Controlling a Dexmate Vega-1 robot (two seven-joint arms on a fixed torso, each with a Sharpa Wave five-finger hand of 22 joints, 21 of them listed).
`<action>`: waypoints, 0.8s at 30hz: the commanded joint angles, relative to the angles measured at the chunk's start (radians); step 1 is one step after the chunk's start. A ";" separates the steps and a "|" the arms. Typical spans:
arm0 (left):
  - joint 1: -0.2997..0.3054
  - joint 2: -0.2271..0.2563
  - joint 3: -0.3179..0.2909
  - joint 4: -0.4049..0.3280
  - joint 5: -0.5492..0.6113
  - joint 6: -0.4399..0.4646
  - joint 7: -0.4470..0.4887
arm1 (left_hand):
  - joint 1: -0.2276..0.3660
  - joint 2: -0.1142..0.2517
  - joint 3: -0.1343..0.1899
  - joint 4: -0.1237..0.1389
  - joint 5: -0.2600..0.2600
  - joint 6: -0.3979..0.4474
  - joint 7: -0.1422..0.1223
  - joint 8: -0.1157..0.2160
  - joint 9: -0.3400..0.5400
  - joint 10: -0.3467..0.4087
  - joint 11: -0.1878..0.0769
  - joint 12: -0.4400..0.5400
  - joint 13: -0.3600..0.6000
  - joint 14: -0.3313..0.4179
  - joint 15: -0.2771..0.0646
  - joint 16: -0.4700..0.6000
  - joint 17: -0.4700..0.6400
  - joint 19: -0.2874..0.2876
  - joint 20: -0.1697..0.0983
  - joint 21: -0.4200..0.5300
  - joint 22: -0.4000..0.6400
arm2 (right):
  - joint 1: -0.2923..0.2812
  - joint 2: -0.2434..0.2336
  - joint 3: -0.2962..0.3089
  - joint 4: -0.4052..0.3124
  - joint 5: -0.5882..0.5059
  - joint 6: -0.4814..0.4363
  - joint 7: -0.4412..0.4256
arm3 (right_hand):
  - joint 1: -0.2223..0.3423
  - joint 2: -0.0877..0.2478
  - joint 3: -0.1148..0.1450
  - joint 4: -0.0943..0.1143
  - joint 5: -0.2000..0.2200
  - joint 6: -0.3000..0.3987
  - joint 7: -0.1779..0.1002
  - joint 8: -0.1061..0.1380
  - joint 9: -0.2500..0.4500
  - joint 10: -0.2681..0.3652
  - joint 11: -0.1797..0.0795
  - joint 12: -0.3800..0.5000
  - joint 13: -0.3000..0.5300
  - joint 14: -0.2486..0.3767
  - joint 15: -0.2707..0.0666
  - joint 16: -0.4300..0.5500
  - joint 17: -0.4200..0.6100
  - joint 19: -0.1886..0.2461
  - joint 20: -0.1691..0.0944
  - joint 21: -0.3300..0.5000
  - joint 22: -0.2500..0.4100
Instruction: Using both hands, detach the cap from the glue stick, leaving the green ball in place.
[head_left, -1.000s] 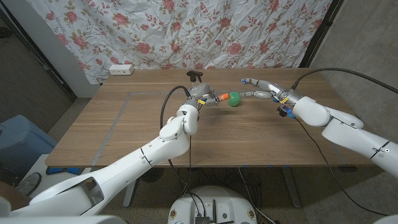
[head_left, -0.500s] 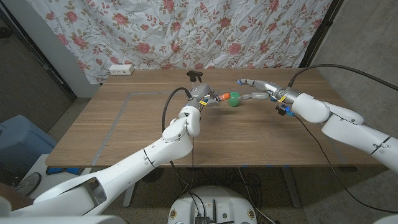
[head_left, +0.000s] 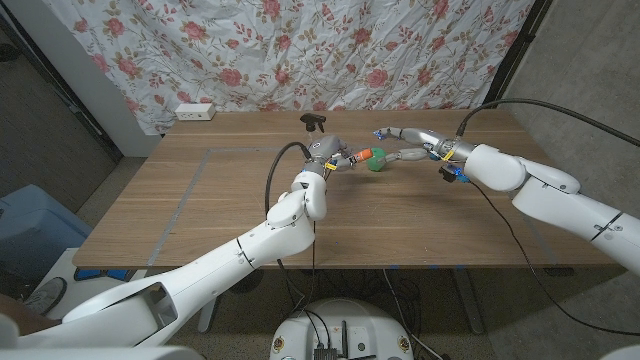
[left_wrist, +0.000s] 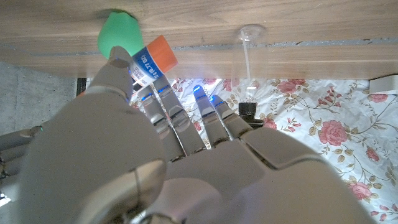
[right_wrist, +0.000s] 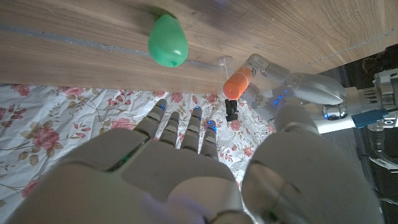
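My left hand (head_left: 324, 156) holds the glue stick's body a little above the table's far middle, and its orange cap (head_left: 357, 156) sticks out toward the green ball (head_left: 376, 161). In the left wrist view the capped glue stick (left_wrist: 151, 60) juts from my fingers (left_wrist: 186, 124), close beside the ball (left_wrist: 119, 33). My right hand (head_left: 408, 146) hovers just right of the ball, fingers spread and holding nothing. The right wrist view has the ball (right_wrist: 168, 40) on the wood and the orange cap (right_wrist: 236, 83) beyond my right hand's fingertips (right_wrist: 186, 127).
A small black object on a clear stem (head_left: 313, 121) stands just behind my left hand. A white power strip (head_left: 194, 111) lies at the table's far left corner. Grey tape lines (head_left: 200, 170) mark the left half of the table. A floral curtain hangs behind.
My right hand has reached left, closing in on the ball and the cap. My left hand has shifted the glue stick slightly toward the ball.
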 joint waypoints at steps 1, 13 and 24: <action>-0.014 -0.001 0.017 0.011 -0.015 -0.003 0.010 | 0.006 0.011 0.002 0.002 0.005 0.033 0.031 0.002 0.005 0.013 0.001 0.006 0.006 0.011 -0.118 0.006 0.002 -0.004 0.003 0.001 0.003 | 0.040 0.026 -0.031 0.004 -0.022 -0.033 0.031 | 0.013 0.002 0.010 0.000 0.006 0.006 -0.004 0.005 0.006 0.008 0.003 0.008 0.006 0.009 0.004 0.006 0.000 0.008 0.005 0.005 0.003; -0.017 0.008 0.021 0.005 -0.027 -0.007 0.006 | 0.005 0.012 0.001 0.002 0.005 0.033 0.031 0.001 0.005 0.014 0.001 0.006 0.006 0.013 -0.117 0.007 0.002 -0.005 0.003 0.001 0.003 | 0.057 0.046 -0.056 0.012 -0.043 -0.058 0.032 | 0.047 -0.006 0.015 0.005 0.006 0.023 0.000 0.016 0.007 0.029 0.016 0.016 0.016 0.029 -0.001 0.015 0.000 0.029 -0.013 0.008 0.003; -0.014 0.019 0.018 0.000 -0.029 -0.015 0.009 | 0.004 0.013 0.000 0.001 0.005 0.034 0.029 -0.001 0.005 0.014 0.001 0.005 0.006 0.012 -0.118 0.006 0.002 -0.007 0.004 0.001 0.003 | 0.055 0.060 -0.066 0.013 -0.057 -0.078 0.010 | 0.067 -0.011 0.013 0.012 -0.002 0.061 -0.017 0.035 0.007 0.069 0.006 0.031 0.026 0.062 -0.012 0.029 0.002 0.053 -0.014 0.010 0.003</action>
